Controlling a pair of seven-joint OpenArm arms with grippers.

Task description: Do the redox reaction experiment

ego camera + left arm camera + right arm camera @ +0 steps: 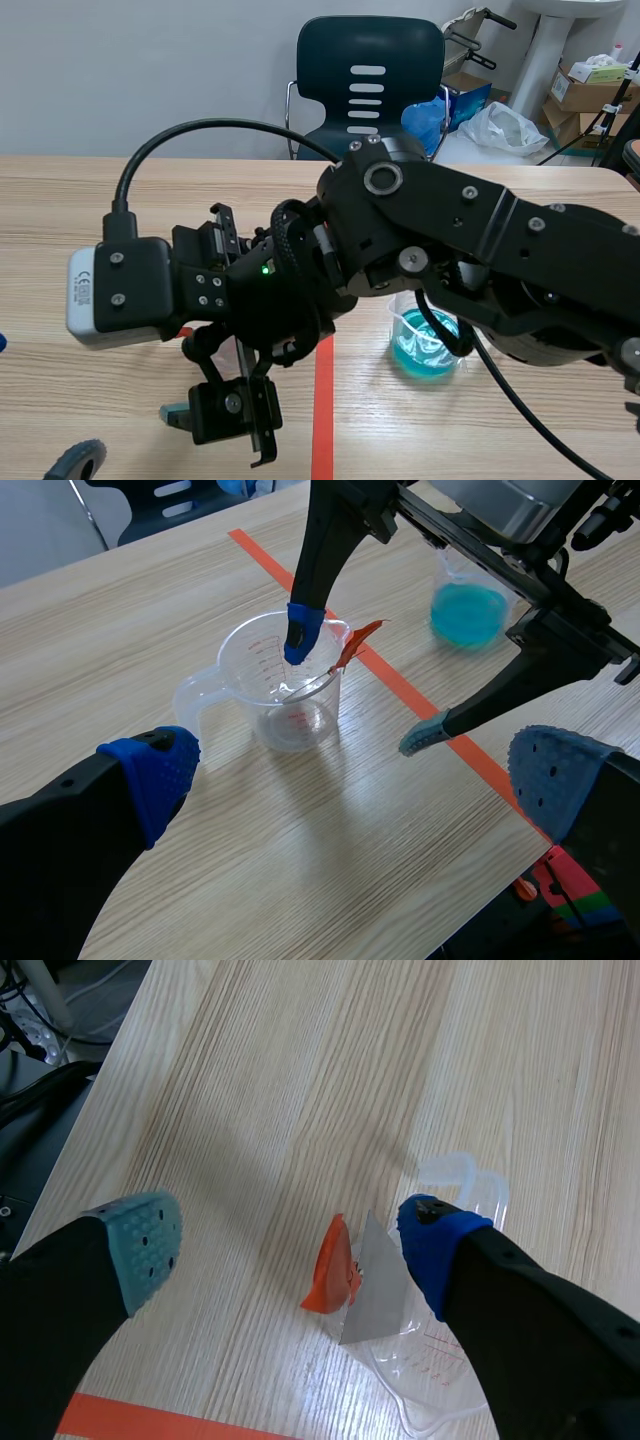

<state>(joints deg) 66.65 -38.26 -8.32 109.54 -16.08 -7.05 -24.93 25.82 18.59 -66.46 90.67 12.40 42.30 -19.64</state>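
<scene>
So the right end effector (290, 1235) comes across from its side and hangs over the clear measuring cup (285, 715). Its fingers are wide apart and not clamped on anything. The blue pad (303, 630) dips just inside the rim and the grey-green pad (425, 737) sits outside, above the orange tape line (400, 688).

A thin metal strip (375, 1285) leans inside the cup, right beside that blue pad, and an orange-red piece (330, 1265) sticks up at the rim next to it. I can't tell if the two are joined. My guess is the strip leans like that so it's easy to pinch, with one finger inside the cup and one outside.

The left end effector (355, 780) is spread open too, low over the surface (120, 630) on the near side of the cup and touching nothing. It looks parked out of the way.

The beaker of blue liquid (468, 615) stands well apart on the other side of the tape. I'd bet the strip ends up in there, since that's the reaction part. Nothing is in the blue stuff yet, so it's probably early days.
</scene>
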